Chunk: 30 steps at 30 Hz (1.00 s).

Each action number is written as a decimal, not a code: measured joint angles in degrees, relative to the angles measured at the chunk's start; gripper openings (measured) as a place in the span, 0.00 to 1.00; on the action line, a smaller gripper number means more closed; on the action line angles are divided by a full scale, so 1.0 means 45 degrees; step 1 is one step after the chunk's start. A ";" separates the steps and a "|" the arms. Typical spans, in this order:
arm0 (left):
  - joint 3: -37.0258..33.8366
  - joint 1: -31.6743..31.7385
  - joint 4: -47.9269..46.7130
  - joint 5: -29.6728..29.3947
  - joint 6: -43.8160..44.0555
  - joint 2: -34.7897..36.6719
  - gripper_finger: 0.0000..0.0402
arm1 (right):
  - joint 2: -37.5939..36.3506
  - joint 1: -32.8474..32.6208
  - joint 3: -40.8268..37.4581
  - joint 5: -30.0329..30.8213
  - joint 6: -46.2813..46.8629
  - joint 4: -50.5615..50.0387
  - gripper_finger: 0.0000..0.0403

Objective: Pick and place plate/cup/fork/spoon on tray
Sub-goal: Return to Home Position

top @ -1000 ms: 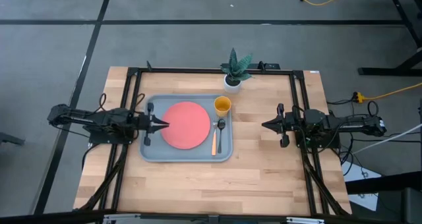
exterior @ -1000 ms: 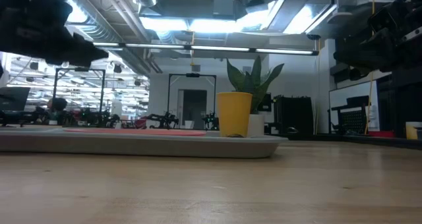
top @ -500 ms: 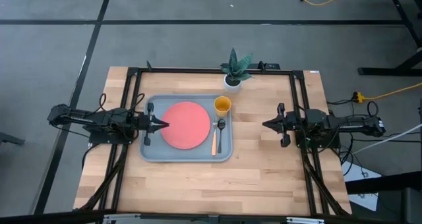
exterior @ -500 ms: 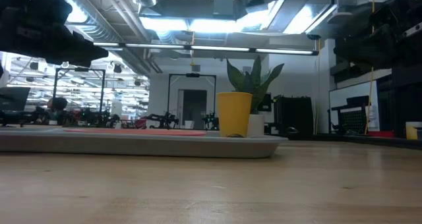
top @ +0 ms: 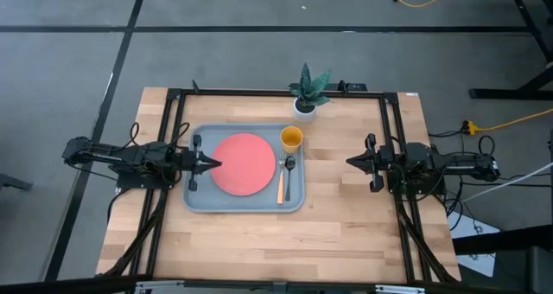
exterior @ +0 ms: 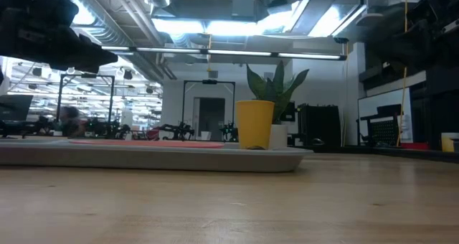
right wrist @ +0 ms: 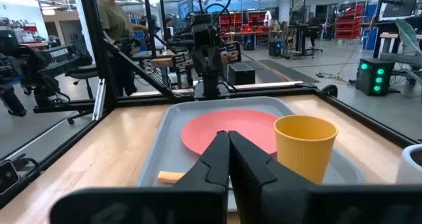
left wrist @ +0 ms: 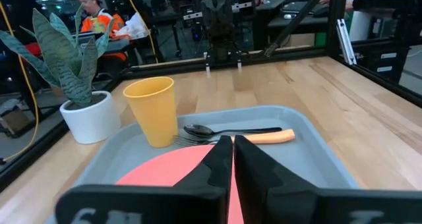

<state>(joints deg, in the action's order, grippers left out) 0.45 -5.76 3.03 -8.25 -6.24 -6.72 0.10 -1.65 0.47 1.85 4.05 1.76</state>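
In the tray (top: pixel 199 202), the plate (top: pixel 244 163) lies left of the cup (top: pixel 291 138), spoon (top: pixel 289 164) and fork (top: pixel 281 187).

Robotics lab in an open industrial hall.
Exposed ducts (exterior: pixel 122 27) and strip lights (exterior: pixel 211 25) overhead; black frame (top: pixel 276 92) around the wooden worktop (top: pixel 285 233); yellow floor cable (top: pixel 419 3) at 1 o'clock; a person (right wrist: pixel 115 23) beyond.

A grey concrete floor (top: pixel 60 78), crossed by dark lines (top: pixel 259 28), surrounds the light wooden table (top: pixel 259 242) seen from above, and a yellow cable (top: pixel 419 0) curls at 1 o'clock. At table level, strip lights (exterior: pixel 208 27) glare at 12 o'clock among exposed ducts, above a dark door frame (exterior: pixel 208 108) mid-room. In the workshop beyond, a person (right wrist: pixel 117 33) stands at 11 o'clock near an office chair (right wrist: pixel 59 79), and green lamps (right wrist: pixel 369 69) glow at 3 o'clock.
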 joint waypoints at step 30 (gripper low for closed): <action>0.0000 0.0000 0.0000 0.0000 0.0000 0.0000 0.01 | 0.0015 0.0000 0.0000 -0.0001 0.0000 -0.0010 0.03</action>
<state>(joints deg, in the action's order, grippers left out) 0.45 -5.76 3.03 -8.25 -6.24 -6.72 0.16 -1.65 0.47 1.85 4.05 1.72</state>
